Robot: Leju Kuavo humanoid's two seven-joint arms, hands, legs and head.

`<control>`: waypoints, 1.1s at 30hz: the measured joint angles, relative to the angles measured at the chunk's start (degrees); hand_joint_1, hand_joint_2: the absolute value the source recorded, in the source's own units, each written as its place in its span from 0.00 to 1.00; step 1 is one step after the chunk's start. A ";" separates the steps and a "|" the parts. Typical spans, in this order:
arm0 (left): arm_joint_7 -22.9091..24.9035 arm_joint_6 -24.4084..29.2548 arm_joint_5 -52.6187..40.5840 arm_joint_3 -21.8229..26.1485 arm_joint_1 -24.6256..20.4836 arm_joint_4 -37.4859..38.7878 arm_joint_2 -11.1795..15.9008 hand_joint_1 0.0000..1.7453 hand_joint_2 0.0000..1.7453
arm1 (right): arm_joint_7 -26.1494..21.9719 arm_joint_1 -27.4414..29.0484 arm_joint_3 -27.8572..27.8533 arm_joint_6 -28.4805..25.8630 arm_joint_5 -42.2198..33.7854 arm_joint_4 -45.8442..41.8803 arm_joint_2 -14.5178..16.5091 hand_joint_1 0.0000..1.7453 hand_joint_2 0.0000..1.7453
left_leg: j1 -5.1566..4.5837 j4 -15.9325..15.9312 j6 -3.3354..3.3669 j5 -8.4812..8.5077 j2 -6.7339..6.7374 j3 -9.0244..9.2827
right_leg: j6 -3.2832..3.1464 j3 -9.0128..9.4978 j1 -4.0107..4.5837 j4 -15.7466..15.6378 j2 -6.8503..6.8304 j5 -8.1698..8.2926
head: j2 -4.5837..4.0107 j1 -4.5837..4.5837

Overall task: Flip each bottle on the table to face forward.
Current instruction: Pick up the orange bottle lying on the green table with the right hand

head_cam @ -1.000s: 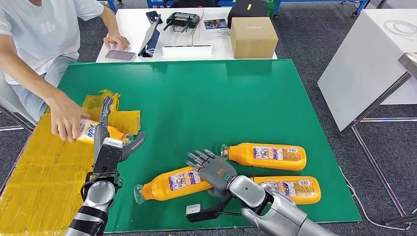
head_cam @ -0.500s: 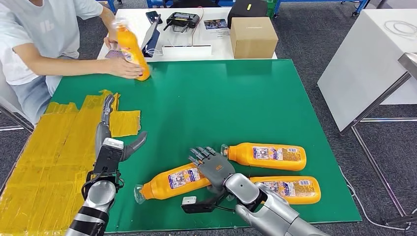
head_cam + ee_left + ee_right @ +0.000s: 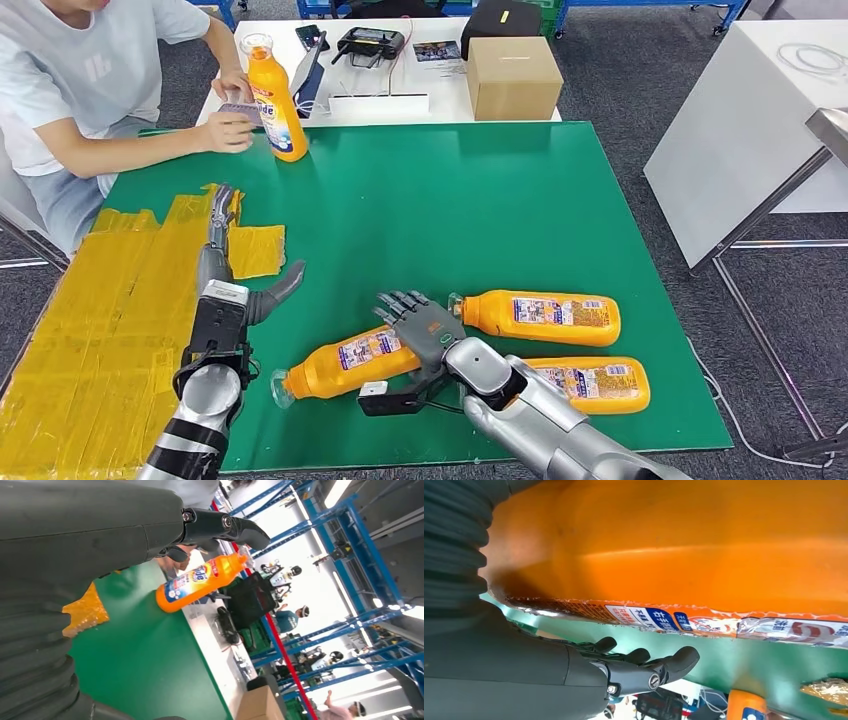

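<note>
Nearby, a person's hand [image 3: 222, 131] has let go of an upright bottle [image 3: 274, 98].

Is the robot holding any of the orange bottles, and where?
No. The left hand is open. The right hand rests on the lying bottle, fingers spread, near its base.

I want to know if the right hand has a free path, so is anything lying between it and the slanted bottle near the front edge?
Nothing visible does. The right hand is already at the slanted bottle, over its thick end. The other two lying bottles are off to the hand's right, not between them.
</note>
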 joint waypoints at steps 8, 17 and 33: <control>-0.79 1.11 0.58 -2.84 0.08 -3.75 -0.13 0.00 1.00 | -2.50 -2.21 0.41 2.26 -1.10 5.38 0.93 0.80 1.00 | 0.00 -0.01 0.01 0.01 -0.01 0.21 | 0.00 0.21 -0.01 -0.02 0.00 0.00 | 0.00 0.00; -0.88 1.91 1.18 -4.48 0.16 -5.95 -0.14 0.00 1.00 | -3.33 -3.72 0.95 2.69 -2.15 8.18 1.55 1.00 1.00 | -0.01 -0.01 0.02 0.02 -0.04 0.43 | 0.00 0.44 -0.03 -0.03 -0.01 0.00 | 0.00 0.00; 0.07 4.10 0.94 -6.60 2.29 -10.84 0.30 0.00 1.00 | -2.51 0.51 -2.48 -10.03 -9.18 6.60 2.52 1.00 1.00 | -0.01 -0.01 0.02 0.02 -0.08 0.41 | 0.00 0.48 -0.03 -0.02 -0.03 0.00 | 0.00 0.02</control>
